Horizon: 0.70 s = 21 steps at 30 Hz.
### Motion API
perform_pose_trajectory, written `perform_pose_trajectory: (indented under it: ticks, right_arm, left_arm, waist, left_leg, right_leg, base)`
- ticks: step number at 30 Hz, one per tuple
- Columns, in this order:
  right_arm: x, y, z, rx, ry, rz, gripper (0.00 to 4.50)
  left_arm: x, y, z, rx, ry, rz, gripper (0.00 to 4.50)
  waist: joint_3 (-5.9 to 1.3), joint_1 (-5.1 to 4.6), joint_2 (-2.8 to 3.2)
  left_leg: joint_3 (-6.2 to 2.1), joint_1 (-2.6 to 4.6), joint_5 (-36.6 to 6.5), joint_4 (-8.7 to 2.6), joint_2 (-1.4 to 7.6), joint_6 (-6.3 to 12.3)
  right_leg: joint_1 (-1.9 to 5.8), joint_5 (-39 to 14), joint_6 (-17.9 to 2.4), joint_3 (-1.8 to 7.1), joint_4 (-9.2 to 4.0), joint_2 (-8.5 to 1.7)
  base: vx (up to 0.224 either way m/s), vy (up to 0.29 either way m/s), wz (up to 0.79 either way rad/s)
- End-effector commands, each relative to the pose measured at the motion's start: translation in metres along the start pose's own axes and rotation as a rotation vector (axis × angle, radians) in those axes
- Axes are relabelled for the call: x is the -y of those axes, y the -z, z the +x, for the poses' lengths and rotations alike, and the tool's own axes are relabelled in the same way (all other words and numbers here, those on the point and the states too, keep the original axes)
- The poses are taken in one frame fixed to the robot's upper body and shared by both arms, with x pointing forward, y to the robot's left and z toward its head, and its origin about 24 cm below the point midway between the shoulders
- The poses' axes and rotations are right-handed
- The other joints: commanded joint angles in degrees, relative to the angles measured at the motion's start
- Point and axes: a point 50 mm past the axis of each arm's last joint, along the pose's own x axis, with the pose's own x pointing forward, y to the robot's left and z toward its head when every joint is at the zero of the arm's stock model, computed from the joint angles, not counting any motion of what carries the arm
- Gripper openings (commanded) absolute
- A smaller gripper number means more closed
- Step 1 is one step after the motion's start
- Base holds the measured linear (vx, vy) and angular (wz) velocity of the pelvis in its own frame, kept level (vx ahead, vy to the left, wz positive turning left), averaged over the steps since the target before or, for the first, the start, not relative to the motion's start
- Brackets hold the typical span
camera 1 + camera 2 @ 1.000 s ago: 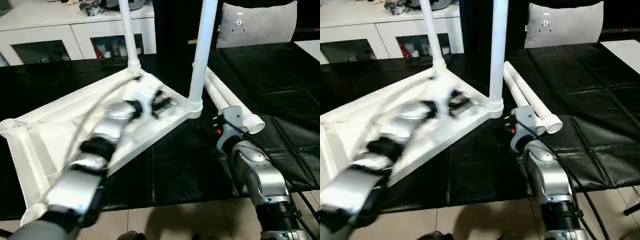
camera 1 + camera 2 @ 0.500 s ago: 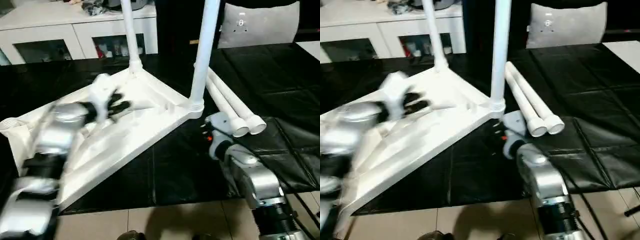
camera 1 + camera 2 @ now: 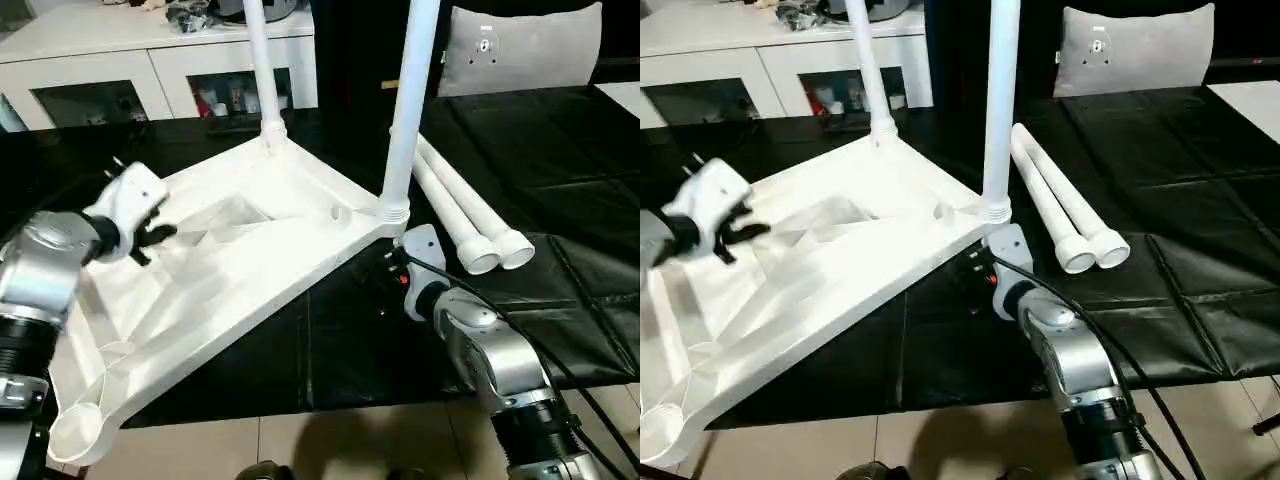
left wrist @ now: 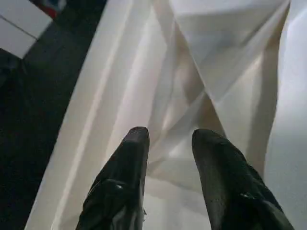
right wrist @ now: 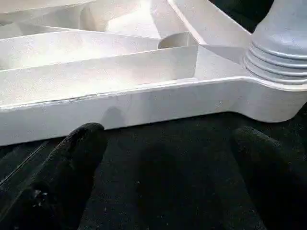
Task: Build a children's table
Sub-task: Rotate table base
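Observation:
The children's table top [image 3: 250,265] lies upside down on the black surface, ribbed underside up. Two white legs stand in its far sockets, one at the back [image 3: 258,60], one at the right corner [image 3: 408,100]. Two more legs [image 3: 462,215] lie side by side to the right. My left gripper [image 4: 168,136] hovers over the ribs at the top's left part [image 3: 152,236], open and empty. My right gripper [image 5: 170,139] is wide open just in front of the top's rim, beside the right corner socket [image 5: 278,62].
An empty round socket [image 3: 75,432] sits at the top's near left corner, at the work surface's front edge. A white cabinet with glass doors [image 3: 150,80] stands behind. A grey cushion [image 3: 520,45] lies at the back right. Tiled floor [image 3: 350,445] runs along the front.
My left arm has swung from the middle of the top out to its left part. My right gripper has moved in toward the right corner socket.

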Motion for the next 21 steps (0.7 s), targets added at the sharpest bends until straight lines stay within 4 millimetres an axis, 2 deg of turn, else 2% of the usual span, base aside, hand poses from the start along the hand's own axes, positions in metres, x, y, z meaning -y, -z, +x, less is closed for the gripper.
perform_pose_trajectory:
  ticks: [1,2,4,5,7,10,13,15,17,20,21]
  right_arm:
    - [-0.001,-0.002,0.004,-0.002,-0.005,-0.012,4.50]
    - [-0.001,-0.003,0.006,-0.004,-0.007,-0.014,4.50]
    - [0.000,-0.003,0.007,-0.006,-0.008,-0.016,4.50]
    - [0.000,-0.003,0.009,-0.009,-0.010,-0.018,4.50]
    - [0.000,-0.004,0.013,-0.015,-0.017,-0.027,4.50]
    - [-0.001,-0.004,0.016,-0.017,-0.020,-0.034,4.50]
    - [0.000,-0.008,0.027,-0.023,-0.031,-0.042,4.50]
    - [0.000,-0.009,0.030,-0.022,-0.037,-0.040,4.50]
    - [-0.001,-0.010,0.033,-0.024,-0.049,-0.039,4.50]
    - [-0.002,-0.009,0.039,-0.039,-0.069,-0.047,4.50]
    - [-0.001,-0.008,0.039,-0.043,-0.070,-0.048,4.50]
  left_arm:
    - [-0.006,0.005,-0.005,-0.062,-0.043,0.040,1.73]
    - [-0.007,0.007,-0.005,-0.084,-0.049,0.046,1.73]
    - [-0.007,0.009,-0.006,-0.104,-0.052,0.051,1.73]
    - [-0.006,0.014,-0.006,-0.138,-0.042,0.053,1.73]
    - [-0.005,0.026,-0.006,-0.211,-0.030,0.070,1.73]
    - [-0.005,0.031,-0.007,-0.243,-0.030,0.081,1.73]
    - [-0.007,0.047,-0.007,-0.335,-0.045,0.096,1.73]
    - [-0.005,0.049,-0.005,-0.344,-0.028,0.083,1.73]
    - [0.003,0.050,-0.002,-0.333,0.025,0.054,1.73]
    - [0.031,0.049,0.010,-0.281,0.223,-0.001,1.73]
    - [0.035,0.049,0.011,-0.277,0.252,-0.005,1.73]
  waist:
    - [-4.16,-0.14,-0.46]
    - [-4.17,0.10,0.17]
    - [-4.23,-0.04,0.15]
    - [-4.19,-0.12,-0.47]
    - [-4.19,-0.17,0.10]
    - [-4.23,-0.26,0.13]
    - [-4.38,-0.33,0.36]
    - [-4.29,-0.25,0.34]
    - [-4.33,-0.13,0.39]
    - [-4.40,0.17,0.35]
    - [-4.41,0.20,0.36]
  left_leg:
    - [-2.39,1.98,-19.70,-4.78,3.18,-2.38]
    - [-2.45,1.96,-18.87,-4.67,3.15,-2.04]
    - [-2.46,1.90,-18.21,-4.57,3.10,-1.79]
    - [-2.37,1.79,-17.81,-4.59,3.09,-1.55]
    - [-2.40,1.99,-17.65,-4.50,3.13,-1.39]
    - [-2.42,2.05,-17.77,-4.50,3.14,-1.37]
    - [-2.43,2.09,-17.92,-4.41,3.02,-1.60]
    - [-2.45,2.12,-18.55,-4.43,3.08,-1.79]
    - [-2.41,2.27,-18.41,-4.37,3.18,-1.77]
    - [-2.34,2.30,-17.99,-4.30,3.24,-1.75]
    - [-2.30,2.24,-18.03,-4.25,3.20,-1.83]
  right_leg:
    - [2.41,-15.28,-9.64,2.73,-3.93,-4.10]
    - [2.39,-15.95,-9.61,2.82,-3.83,-4.36]
    - [2.40,-16.29,-9.43,2.75,-3.84,-4.27]
    - [2.47,-16.40,-9.41,2.74,-3.93,-4.23]
    - [2.24,-17.44,-9.13,2.79,-3.95,-4.29]
    - [2.14,-17.18,-9.15,2.74,-3.94,-4.13]
    - [2.08,-15.86,-9.72,2.65,-3.73,-4.07]
    - [2.17,-16.14,-9.94,2.69,-3.85,-4.24]
    - [2.11,-15.36,-10.44,2.74,-3.80,-4.26]
    - [2.16,-14.39,-11.17,2.76,-3.82,-4.45]
    - [2.19,-14.34,-11.40,2.75,-3.74,-4.43]
  base:
    - [0.000,0.000,0.00]
    - [0.000,0.000,0.00]
    - [0.000,0.000,0.00]
    - [0.000,0.000,0.00]
    - [0.000,0.000,0.00]
    - [0.000,0.000,0.00]
    - [0.000,0.000,0.00]
    - [0.000,0.000,0.00]
    - [0.000,0.000,0.00]
    - [0.000,0.000,0.00]
    - [0.000,0.000,0.00]
